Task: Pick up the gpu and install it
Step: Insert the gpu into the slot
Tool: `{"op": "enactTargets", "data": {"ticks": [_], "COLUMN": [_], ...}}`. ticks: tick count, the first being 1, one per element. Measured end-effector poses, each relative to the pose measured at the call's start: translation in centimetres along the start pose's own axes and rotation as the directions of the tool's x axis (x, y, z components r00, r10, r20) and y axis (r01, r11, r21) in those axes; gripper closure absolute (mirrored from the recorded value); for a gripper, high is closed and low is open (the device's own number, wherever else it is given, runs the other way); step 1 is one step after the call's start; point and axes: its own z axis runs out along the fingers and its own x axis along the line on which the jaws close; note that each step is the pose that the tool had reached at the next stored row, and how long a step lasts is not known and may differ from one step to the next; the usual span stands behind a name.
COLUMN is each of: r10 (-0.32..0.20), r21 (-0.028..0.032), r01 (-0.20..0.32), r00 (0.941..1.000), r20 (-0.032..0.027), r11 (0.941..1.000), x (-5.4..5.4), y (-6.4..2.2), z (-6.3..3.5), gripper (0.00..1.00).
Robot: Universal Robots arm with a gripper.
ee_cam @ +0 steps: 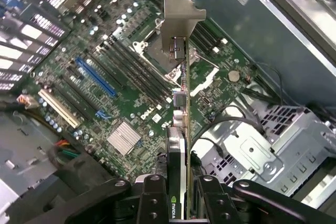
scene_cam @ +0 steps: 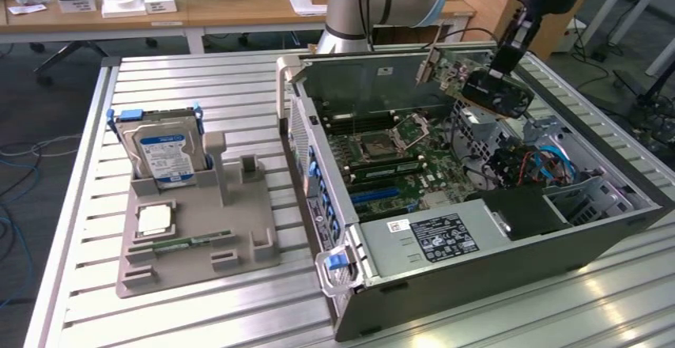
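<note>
As we hang above the open computer case (scene_cam: 348,285), our gripper (scene_cam: 504,65) is clenched on the gpu (scene_cam: 488,87). The card sits edge-on between the jaws, its silver bracket (ee_cam: 178,19) at the far end. Below the jaws lies the motherboard (ee_cam: 142,111), its blue expansion slot (ee_cam: 97,77) off to one side. We judge the card must stay square to that slot and clear of the cables (ee_cam: 220,125).

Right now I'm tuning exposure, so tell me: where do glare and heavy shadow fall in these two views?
Exterior view: light glares off the slatted metal table at that view's lower right; the computer case interior is partly in shadow. Wrist view: the silver bracket of the gpu catches bright light, while the claw gripping it sits dark.
</note>
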Motion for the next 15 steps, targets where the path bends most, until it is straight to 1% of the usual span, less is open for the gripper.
{"op": "enactTargets", "data": {"ticks": [4,7,11,15], "r10": [-0.052,-0.09,-0.14,-0.188], "r21": [-0.0005,-0.0009,-0.0016,-0.0024], "r01": [0.052,0.09,0.14,0.188], "r00": [0.9987,0.996,0.9902,0.9821], "r20": [-0.003,-0.0052,-0.0081,-0.0108], "r11": [0.9987,0.996,0.9902,0.9821], "x": [0.0,0.0,0.0,0.0], "y": [0.0,0.0,0.0,0.0], "z": [0.02,0.03,0.05,0.07], "gripper": [0.73,0.73,0.73,0.73]}}
